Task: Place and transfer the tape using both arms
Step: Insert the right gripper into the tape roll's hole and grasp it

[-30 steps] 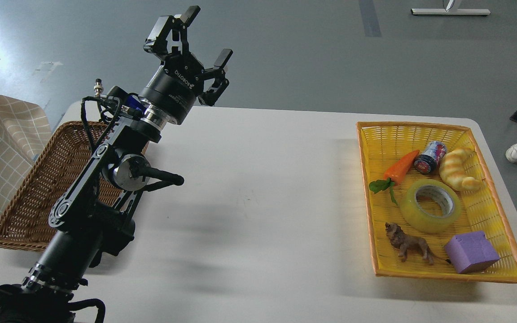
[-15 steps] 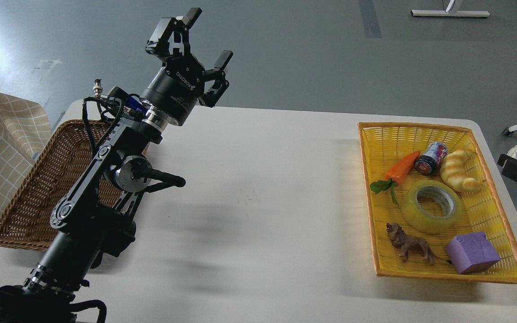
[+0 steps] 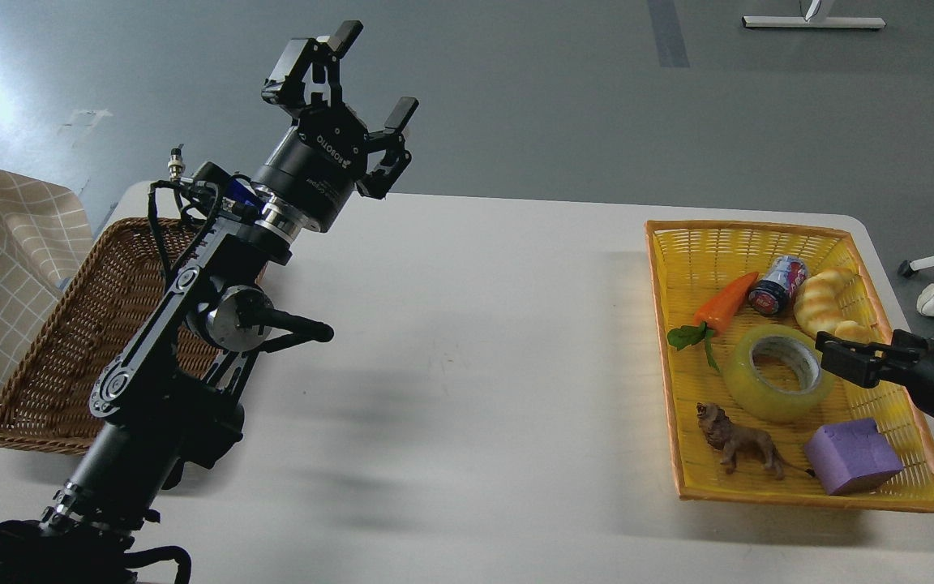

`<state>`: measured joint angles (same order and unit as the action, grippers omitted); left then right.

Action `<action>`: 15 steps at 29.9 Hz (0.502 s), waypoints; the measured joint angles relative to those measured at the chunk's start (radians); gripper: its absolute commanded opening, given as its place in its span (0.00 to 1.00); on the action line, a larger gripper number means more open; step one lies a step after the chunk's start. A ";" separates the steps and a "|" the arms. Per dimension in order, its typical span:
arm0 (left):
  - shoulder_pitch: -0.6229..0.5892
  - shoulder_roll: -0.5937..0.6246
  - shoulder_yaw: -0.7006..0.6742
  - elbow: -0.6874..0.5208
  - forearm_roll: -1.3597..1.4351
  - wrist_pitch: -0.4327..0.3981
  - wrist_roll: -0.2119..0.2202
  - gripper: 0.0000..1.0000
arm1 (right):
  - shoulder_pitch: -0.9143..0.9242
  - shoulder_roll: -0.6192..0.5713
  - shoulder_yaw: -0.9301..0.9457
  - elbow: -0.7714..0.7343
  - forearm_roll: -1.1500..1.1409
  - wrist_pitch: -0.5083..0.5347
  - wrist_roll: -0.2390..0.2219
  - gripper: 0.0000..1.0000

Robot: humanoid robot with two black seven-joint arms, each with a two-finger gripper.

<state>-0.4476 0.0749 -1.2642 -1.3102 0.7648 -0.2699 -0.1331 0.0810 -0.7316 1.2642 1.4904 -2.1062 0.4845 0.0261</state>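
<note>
Tape point(image 3: 778, 372) lies flat, core up, in the middle of the yellow basket point(image 3: 670, 341) at the counter's point(image 3: 467, 341) right side.

Right gripper point(image 3: 833, 351) enters from the right edge and sits just at the roll's 3 o'clock rim. It is seen dark and side-on; cannot tell whether its jaws are parted or closed, or whether they touch the tape.

Left gripper point(image 3: 357, 77) is raised high over the counter's far left, well apart from the tape; jaws spread wide, nothing between them.

Around the tape:
- bread roll point(image 3: 826, 304) at 1 o'clock
- can point(image 3: 778, 284) at 12
- carrot point(image 3: 720, 307) at 11
- toy lion point(image 3: 739, 440) at 7
- purple block point(image 3: 852, 454) at 5

Brown wicker basket point(image 3: 70, 357) sits at the counter's left edge, behind the left arm.
</note>
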 measured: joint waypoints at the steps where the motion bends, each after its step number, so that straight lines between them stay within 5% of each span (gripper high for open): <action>1: 0.001 -0.001 0.000 0.000 0.002 0.000 0.000 0.98 | 0.002 0.007 -0.002 -0.004 -0.012 0.000 0.000 0.96; 15: 0.008 0.004 -0.003 -0.001 0.004 -0.005 -0.002 0.98 | 0.040 0.082 -0.003 -0.067 -0.075 -0.004 -0.026 0.91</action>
<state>-0.4394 0.0791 -1.2669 -1.3115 0.7685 -0.2748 -0.1349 0.1208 -0.6491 1.2608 1.4230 -2.1815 0.4807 -0.0002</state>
